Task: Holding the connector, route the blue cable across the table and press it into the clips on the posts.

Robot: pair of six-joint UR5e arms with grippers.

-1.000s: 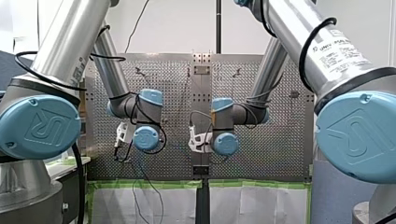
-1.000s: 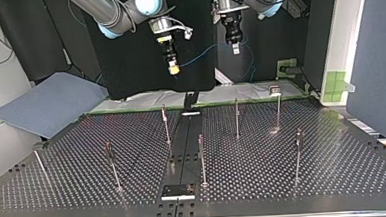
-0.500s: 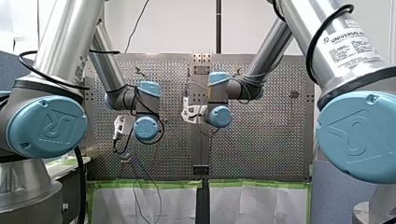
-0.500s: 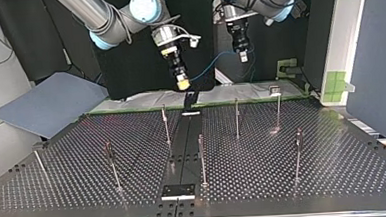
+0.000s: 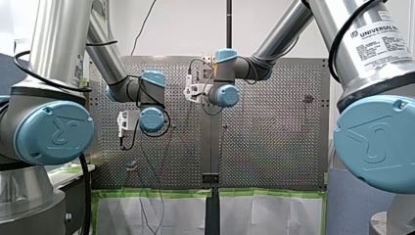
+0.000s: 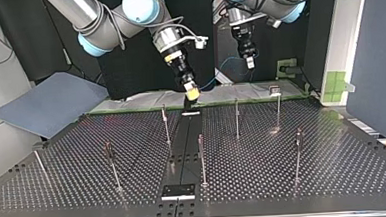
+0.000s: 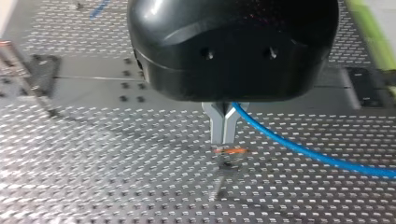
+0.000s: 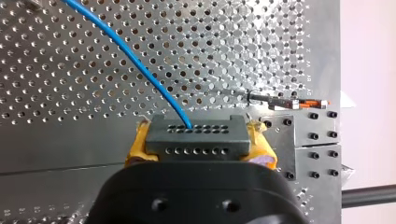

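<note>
In the right wrist view my right gripper (image 8: 196, 142) is shut on the black connector (image 8: 196, 135), with its yellow pads on both sides. The blue cable (image 8: 133, 58) leaves the connector's face and runs away over the perforated table. In the left wrist view my left gripper (image 7: 224, 135) has its metal fingers shut on the blue cable (image 7: 299, 149), above a post's orange clip (image 7: 228, 150). In the top view my right gripper (image 6: 192, 92) hangs over the table's far edge near the middle. My left gripper (image 6: 250, 61) hangs higher in the picture, to its right, and the cable (image 6: 214, 78) sags between them.
Several thin upright posts stand on the perforated table (image 6: 264, 175), among them one (image 6: 166, 125) near my right gripper, one (image 6: 237, 117) and one (image 6: 278, 109). A dark centre strip (image 6: 183, 149) runs down the table. A grey mat (image 6: 45, 103) lies off the top view's left.
In the top view my right gripper came down the picture and to the right, to just above the table's far edge. My left gripper came down the picture a little and shifted right. Both grips held.
</note>
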